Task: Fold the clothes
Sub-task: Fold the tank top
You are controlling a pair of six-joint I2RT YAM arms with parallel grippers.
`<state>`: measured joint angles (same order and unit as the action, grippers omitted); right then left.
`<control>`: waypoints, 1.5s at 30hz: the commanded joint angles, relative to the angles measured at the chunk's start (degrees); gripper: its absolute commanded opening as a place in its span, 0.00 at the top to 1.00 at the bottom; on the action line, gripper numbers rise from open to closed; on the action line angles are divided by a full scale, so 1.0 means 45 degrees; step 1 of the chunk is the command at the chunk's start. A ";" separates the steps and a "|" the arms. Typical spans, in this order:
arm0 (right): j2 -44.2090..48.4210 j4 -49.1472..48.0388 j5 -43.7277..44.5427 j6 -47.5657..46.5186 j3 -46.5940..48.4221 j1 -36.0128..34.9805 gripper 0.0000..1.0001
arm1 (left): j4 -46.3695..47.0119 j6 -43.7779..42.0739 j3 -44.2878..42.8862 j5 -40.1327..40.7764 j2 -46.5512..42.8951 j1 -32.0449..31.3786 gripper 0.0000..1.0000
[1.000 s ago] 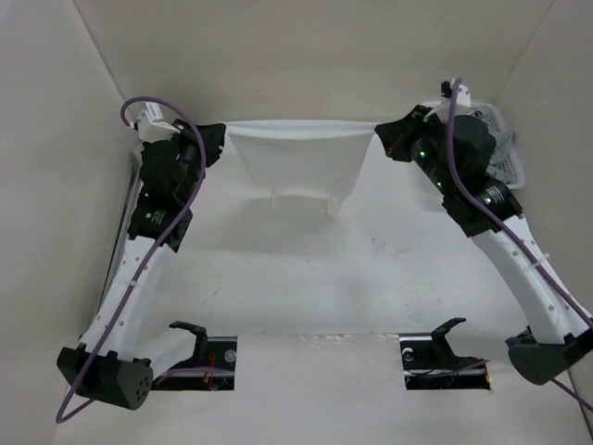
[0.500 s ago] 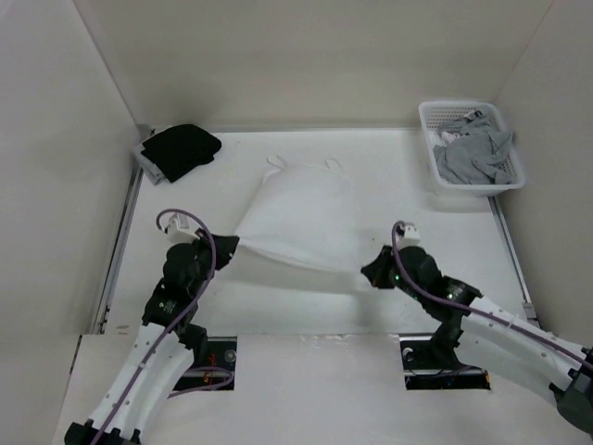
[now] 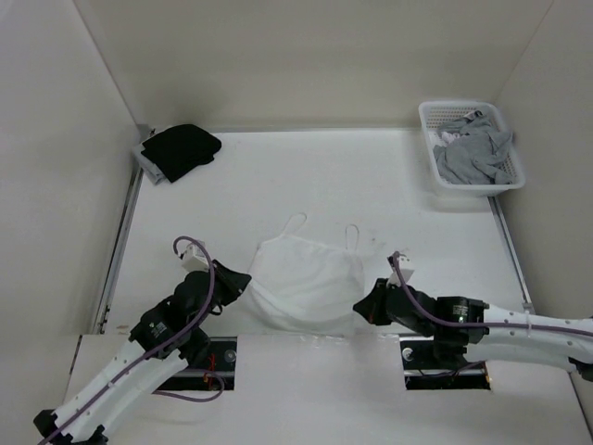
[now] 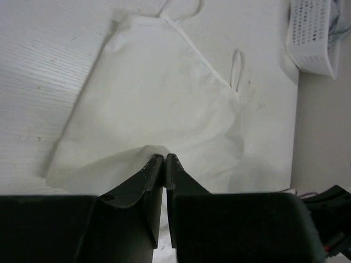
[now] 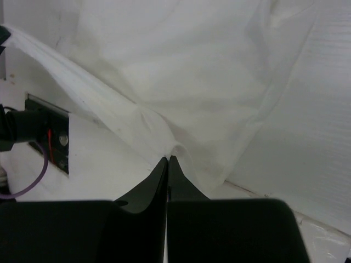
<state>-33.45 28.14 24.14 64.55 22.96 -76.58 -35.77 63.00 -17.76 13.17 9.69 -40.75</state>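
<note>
White tank top (image 3: 306, 283) spread on desk (image 3: 408, 195), straps far side. Near hem corners: left fingers (image 4: 143, 181) clenched on left one; right fingers (image 5: 184, 192) clenched on right one.

Showing white shells along the left arm (image 3: 102, 394) and right arm (image 3: 537, 329), each ending in bulky black wrist housings. Trailing purple cables (image 3: 212, 278), looping above each wrist and running back along the white links. Tapering into matte black, wedge-shaped fingers (image 4: 134, 189) on the left gripper (image 4: 165, 159) and right gripper (image 5: 168, 160)
</note>
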 commanded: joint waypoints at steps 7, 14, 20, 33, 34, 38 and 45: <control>-0.0786 -0.2048 -0.0905 -0.3734 0.1947 0.6273 0.99 | 0.6845 -0.2104 -0.2496 0.2331 0.5844 0.1328 0.95; -0.5098 -0.5371 -0.5225 -0.5380 0.3410 1.2296 0.98 | 1.1128 -0.2692 -0.5268 0.0084 1.3050 0.3966 0.95; -0.9240 -0.6547 -0.5618 -0.5380 0.5012 1.3511 0.59 | 1.1368 -0.2557 -0.7303 -0.1070 1.7062 0.4924 0.67; -0.4153 -0.5104 -0.2848 -0.3705 0.0644 0.9453 0.94 | 0.9064 -0.3277 -0.0979 -0.0836 1.1033 0.4437 0.58; -0.3781 -0.4888 -0.2613 -0.3334 0.0253 0.9101 0.91 | 0.8985 -0.3317 -0.0647 -0.0972 1.0778 0.4437 0.56; -0.3250 -0.4671 -0.2025 -0.1848 -0.1038 0.8453 0.73 | 0.9625 -0.3551 -0.0194 -0.1597 1.1144 0.4613 0.53; -0.4011 -0.5414 -0.2122 -0.1221 -0.1236 0.8297 0.67 | 1.0469 -0.3551 -0.0624 -0.2223 1.3119 0.4398 0.62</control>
<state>-51.13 7.03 12.75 56.25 16.27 -38.41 8.67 48.10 -18.96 5.08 67.79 -20.45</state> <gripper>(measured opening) 0.330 0.394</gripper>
